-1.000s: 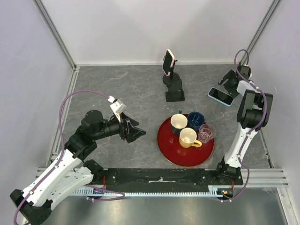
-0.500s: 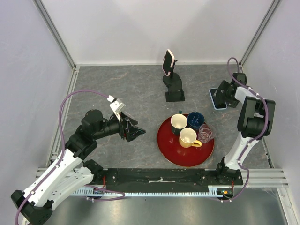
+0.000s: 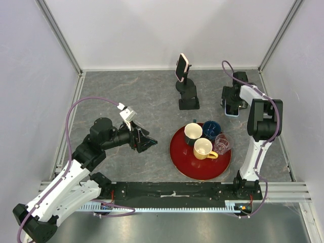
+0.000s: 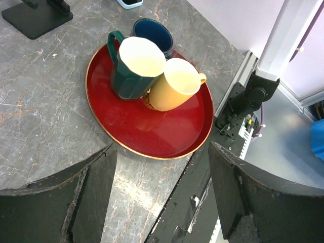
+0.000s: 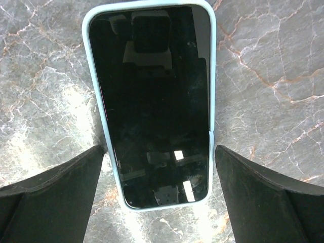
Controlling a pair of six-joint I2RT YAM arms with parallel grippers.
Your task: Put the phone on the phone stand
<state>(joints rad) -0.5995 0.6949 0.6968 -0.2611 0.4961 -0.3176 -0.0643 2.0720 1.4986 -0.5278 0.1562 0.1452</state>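
A phone [image 5: 152,101] in a light blue case lies flat, screen up, on the grey table at the back right. Only its near end [image 3: 231,112] shows in the top view. My right gripper [image 5: 159,154] is open and straddles the phone's lower end, one finger [image 5: 61,182] on each long side; it also shows in the top view [image 3: 230,100]. A black phone stand [image 3: 188,96] stands at the back centre with a pink-cased phone [image 3: 181,67] on it. My left gripper [image 3: 149,144] is open and empty, left of the tray.
A red round tray [image 3: 174,157] at centre right holds a green-and-white mug [image 3: 193,132], a blue mug [image 3: 211,129], a yellow mug [image 3: 203,149] and a clear glass [image 3: 223,143]. In the left wrist view the tray [image 4: 147,136] lies just beyond the left gripper [image 4: 162,149].
My right gripper has swung left and come over the blue-cased phone. The phone has turned from slanted to straight and shifted a little left. The left arm has barely moved.
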